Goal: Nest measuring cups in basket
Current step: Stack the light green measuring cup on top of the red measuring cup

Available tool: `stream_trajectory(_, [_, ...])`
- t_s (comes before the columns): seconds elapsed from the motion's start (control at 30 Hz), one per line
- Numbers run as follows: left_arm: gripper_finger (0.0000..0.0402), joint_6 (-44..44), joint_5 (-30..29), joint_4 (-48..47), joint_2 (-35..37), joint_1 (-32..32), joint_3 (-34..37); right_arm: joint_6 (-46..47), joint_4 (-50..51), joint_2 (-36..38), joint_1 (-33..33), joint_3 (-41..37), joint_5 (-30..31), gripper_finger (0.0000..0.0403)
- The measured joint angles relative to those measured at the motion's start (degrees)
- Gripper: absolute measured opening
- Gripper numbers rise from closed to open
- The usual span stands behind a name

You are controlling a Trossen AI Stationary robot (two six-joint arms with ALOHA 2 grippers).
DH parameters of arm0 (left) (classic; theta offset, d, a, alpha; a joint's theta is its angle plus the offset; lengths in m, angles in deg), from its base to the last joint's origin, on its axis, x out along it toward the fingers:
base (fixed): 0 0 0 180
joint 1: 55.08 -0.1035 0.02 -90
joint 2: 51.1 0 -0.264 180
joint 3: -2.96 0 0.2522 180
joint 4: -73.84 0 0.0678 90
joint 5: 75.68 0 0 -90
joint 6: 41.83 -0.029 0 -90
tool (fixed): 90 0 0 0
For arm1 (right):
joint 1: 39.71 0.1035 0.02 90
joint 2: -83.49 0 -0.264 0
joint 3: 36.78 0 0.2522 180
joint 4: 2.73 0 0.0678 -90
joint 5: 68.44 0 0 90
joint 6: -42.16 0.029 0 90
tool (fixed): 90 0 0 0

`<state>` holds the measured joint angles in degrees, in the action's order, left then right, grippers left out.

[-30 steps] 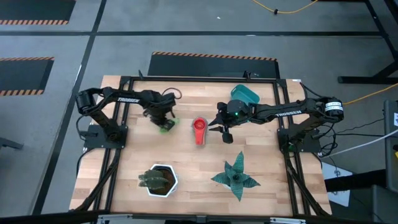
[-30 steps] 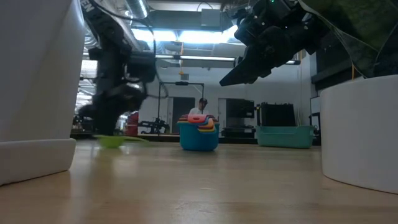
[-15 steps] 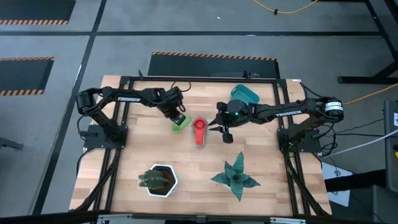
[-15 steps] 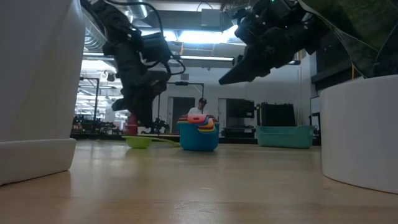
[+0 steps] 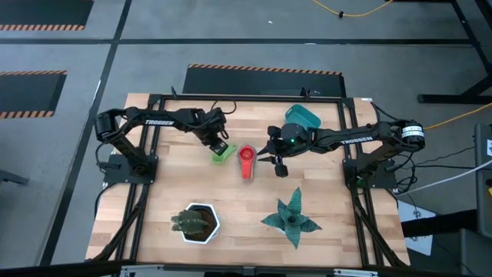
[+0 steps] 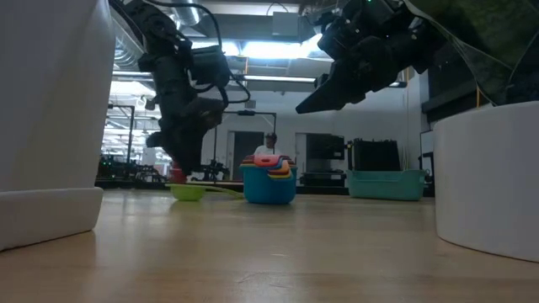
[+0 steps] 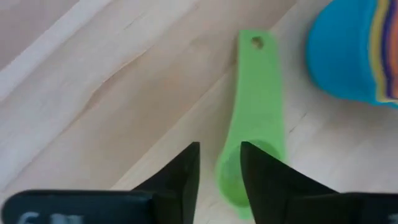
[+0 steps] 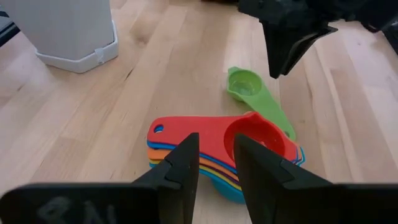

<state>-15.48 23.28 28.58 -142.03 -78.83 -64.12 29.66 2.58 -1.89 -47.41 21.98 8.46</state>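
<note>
A green measuring cup [image 7: 255,112] lies flat on the table, just left of a nested stack of cups [image 5: 246,161]. That stack has red on top [image 8: 249,140] and blue at the bottom [image 6: 269,187]. My left gripper [image 7: 219,168] points down over the green cup's bowl [image 8: 245,84], narrowly open and clear of it. My right gripper [image 8: 216,165] hovers open above and to the right of the stack, with nothing between its fingers. The teal basket [image 5: 302,117] stands at the far side, right of centre.
A white hexagonal pot with a dark plant [image 5: 196,223] stands near the front left. A green star-shaped plant [image 5: 292,219] stands near the front right. Bare wood lies between the stack and the basket [image 6: 386,183].
My left gripper has gone toward the table's right edge and risen a little, bringing the green cup from the left part of the table to beside the stack. The cup now lies on the table with the gripper standing above it.
</note>
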Motion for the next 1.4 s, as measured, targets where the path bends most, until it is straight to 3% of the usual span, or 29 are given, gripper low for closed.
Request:
stream_trajectory(0.23, [0.0136,3.41,-0.68,-0.59,-0.39,1.58,2.71,0.00,-0.04,0.00,-0.01,0.00,0.00,0.0106])
stream_trajectory(0.9, [0.0129,6.53,-2.77,2.81,-0.39,4.85,5.49,0.00,-0.06,0.00,0.00,0.00,0.00,0.0106])
stream_trajectory(1.1, [0.0101,6.59,-3.88,2.80,-0.39,4.83,5.49,0.00,-0.06,0.00,-0.02,0.00,-0.02,0.0106])
stream_trajectory(1.4, [0.0020,6.57,-5.90,2.79,-0.39,4.83,5.49,0.00,-0.04,0.00,0.00,0.00,-0.02,0.0106])
